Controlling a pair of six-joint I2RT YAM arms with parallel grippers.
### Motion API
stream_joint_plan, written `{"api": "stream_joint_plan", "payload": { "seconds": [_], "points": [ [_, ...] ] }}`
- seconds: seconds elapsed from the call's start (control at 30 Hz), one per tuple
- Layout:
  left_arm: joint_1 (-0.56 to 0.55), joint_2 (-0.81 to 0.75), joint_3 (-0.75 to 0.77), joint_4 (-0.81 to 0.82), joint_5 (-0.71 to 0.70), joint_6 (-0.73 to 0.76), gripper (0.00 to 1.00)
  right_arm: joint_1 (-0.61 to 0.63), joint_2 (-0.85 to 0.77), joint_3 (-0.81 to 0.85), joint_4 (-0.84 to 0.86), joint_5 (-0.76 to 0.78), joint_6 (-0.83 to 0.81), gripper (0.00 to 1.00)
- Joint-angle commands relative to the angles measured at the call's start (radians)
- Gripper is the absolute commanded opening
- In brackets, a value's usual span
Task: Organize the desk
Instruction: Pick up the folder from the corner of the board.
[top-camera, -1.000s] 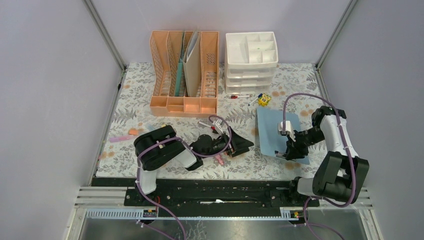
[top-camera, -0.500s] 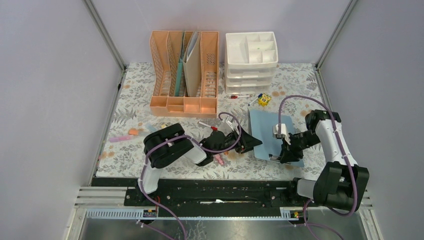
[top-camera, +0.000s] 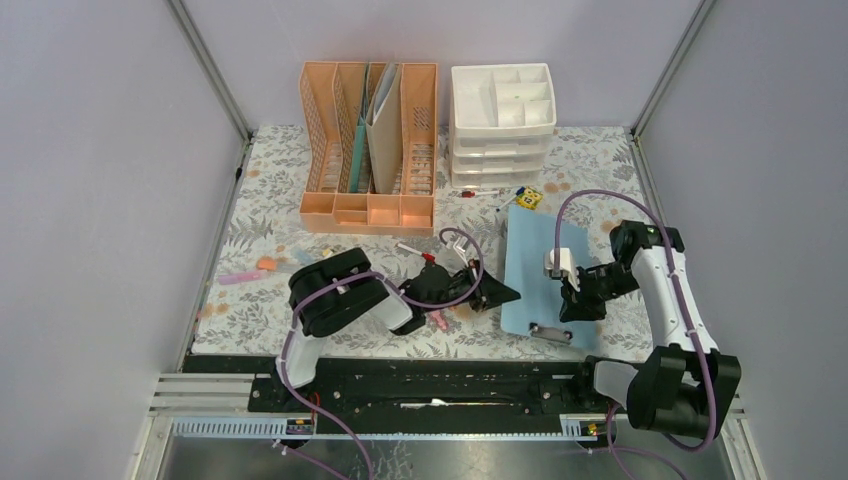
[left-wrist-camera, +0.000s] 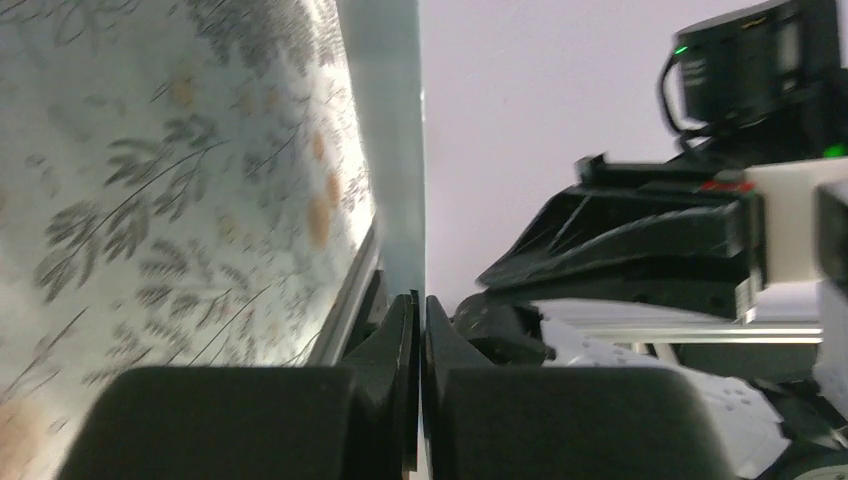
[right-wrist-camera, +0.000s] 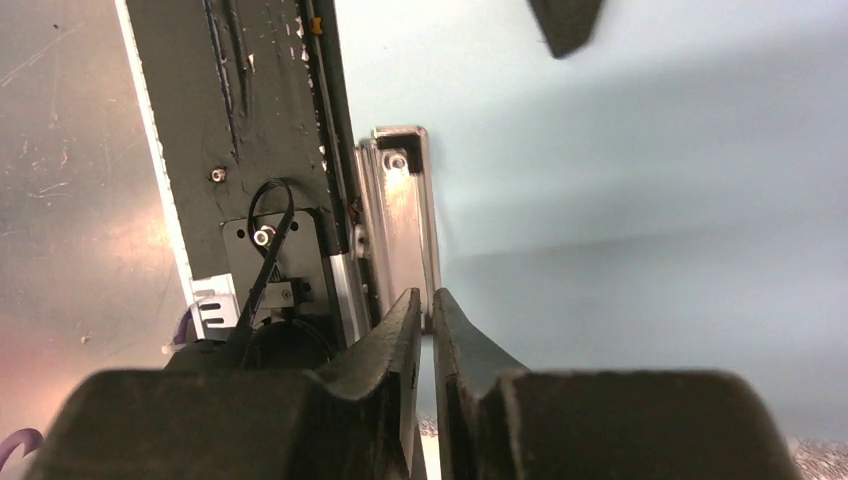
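1 desk (top-camera: 270, 200), long axis left to right

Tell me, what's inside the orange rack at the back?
A teal folder and a tan folder stand upright in the peach rack. Its walls and dividers cover their lower parts, so anything deeper in those slots cannot be seen.

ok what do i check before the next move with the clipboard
1. left tool shut on clipboard edge: ok
2. right tool holding clipboard: not ok, jaws nearly shut beside metal clip
3. free slot in file rack: ok, leftmost looks empty
4. desk near left tool clear: not ok, pink pen lies there
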Motion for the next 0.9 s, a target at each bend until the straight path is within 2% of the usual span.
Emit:
{"api": "stream_joint_plan", "payload": {
  "seconds": [0.0,0.2,0.23,0.27,0.4,0.5,0.67,0.87],
  "points": [
    [-0.005,-0.115,-0.067,0.069,0.021,0.078,0.00,0.008,-0.039,0.062,-0.038,-0.035,0.049,0.16],
    [-0.004,-0.317,-0.158,-0.137,0.015,0.302,0.00,0.007,-0.081,0.171,-0.038,-0.035,0.049,0.16],
    [-0.003,-0.356,-0.168,-0.186,0.017,0.349,0.00,0.008,-0.077,0.196,-0.040,-0.118,0.159,0.77],
    [0.000,-0.400,-0.177,-0.236,0.021,0.394,0.00,0.008,-0.072,0.225,-0.041,-0.168,0.219,0.86],
    [0.027,-0.577,-0.165,-0.558,0.062,0.591,0.00,0.007,0.007,0.331,-0.042,-0.233,0.287,0.92],
    [0.094,-0.699,-0.151,-0.785,0.148,0.708,0.00,0.007,0.083,0.425,-0.040,-0.276,0.336,0.99],
    [0.213,-0.867,-0.133,-1.065,0.274,0.870,0.00,0.008,0.171,0.570,0.001,-0.308,0.414,1.00],
    [0.231,-0.981,-0.063,-1.304,0.305,0.997,0.00,0.026,0.300,0.682,0.018,-0.328,0.450,1.00]
  ]
}}
